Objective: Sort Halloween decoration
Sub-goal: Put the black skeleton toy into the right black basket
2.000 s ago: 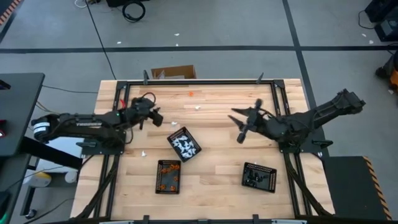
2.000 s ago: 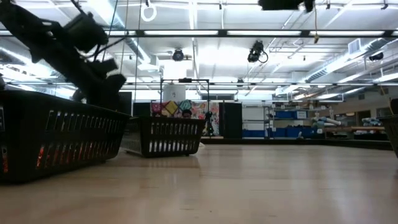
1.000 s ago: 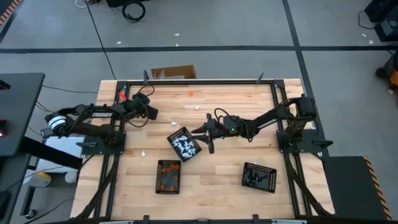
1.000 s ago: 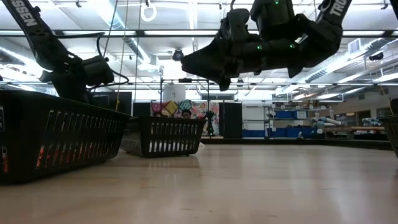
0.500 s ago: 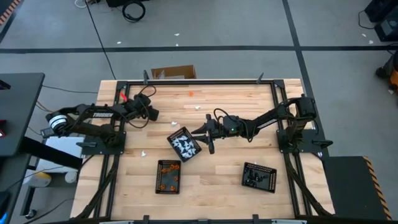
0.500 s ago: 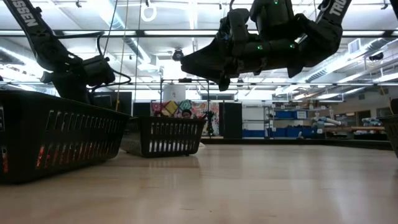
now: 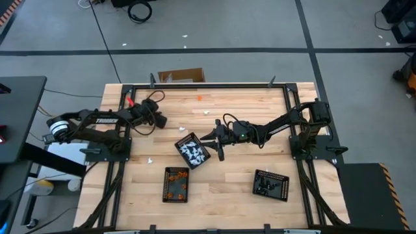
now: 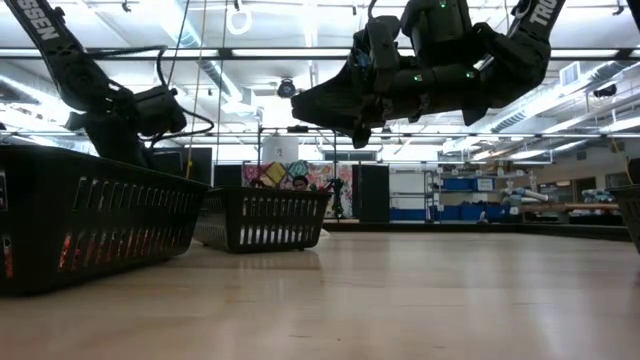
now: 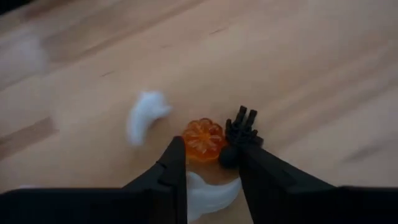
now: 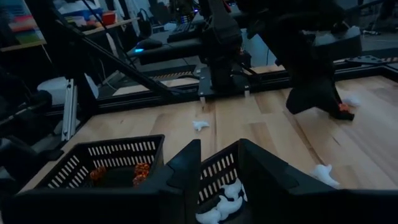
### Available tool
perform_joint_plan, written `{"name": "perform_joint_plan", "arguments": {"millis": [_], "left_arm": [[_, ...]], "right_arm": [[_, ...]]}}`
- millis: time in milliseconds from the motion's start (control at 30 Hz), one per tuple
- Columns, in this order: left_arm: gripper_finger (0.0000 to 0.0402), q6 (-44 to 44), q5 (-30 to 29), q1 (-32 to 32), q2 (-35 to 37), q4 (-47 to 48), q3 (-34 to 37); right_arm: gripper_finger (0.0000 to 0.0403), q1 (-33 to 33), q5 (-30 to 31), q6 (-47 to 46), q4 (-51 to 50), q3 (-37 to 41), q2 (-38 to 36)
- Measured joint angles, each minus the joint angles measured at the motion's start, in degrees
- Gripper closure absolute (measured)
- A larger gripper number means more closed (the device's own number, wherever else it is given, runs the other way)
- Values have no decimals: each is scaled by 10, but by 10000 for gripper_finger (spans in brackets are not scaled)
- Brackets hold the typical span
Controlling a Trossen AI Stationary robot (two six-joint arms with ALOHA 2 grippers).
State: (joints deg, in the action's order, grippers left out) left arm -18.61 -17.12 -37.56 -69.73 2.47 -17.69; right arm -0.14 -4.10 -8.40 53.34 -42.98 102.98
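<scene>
Wooden tabletop [image 7: 227,175] filled mid-frame; left gripper [image 9: 211,163], fingers narrowly apart, straddled an orange pumpkin piece [image 9: 203,137] at upper left; right gripper [image 10: 219,163], fingers apart and empty, hovered over the white-piece tray [image 7: 192,150].

I am holding the dark six-joint left arm stretched along the table's far left side, its black two-finger left gripper [image 9: 211,163] tipped down close to the wood, fingers [image 9: 172,167] standing apart with a narrow gap. I am reaching the dark right arm toward the table's middle, its black right gripper [image 10: 219,163] hanging raised, fingers partly spread, nothing between them.
</scene>
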Motion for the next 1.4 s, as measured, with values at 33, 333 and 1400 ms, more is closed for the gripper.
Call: {"name": "perform_joint_plan", "arguments": {"millis": [33,333,1400], "left_arm": [[276,0,12,3,5,3,-5],[276,-5,136,38,27,42,-53],[200,93,-11,79,-17,53,-79]], "right_arm": [[289,0,0,0,0,0,0],[289,7,0,-9,-11,0,0],[289,11,-1,-7,-24,0,0]]}}
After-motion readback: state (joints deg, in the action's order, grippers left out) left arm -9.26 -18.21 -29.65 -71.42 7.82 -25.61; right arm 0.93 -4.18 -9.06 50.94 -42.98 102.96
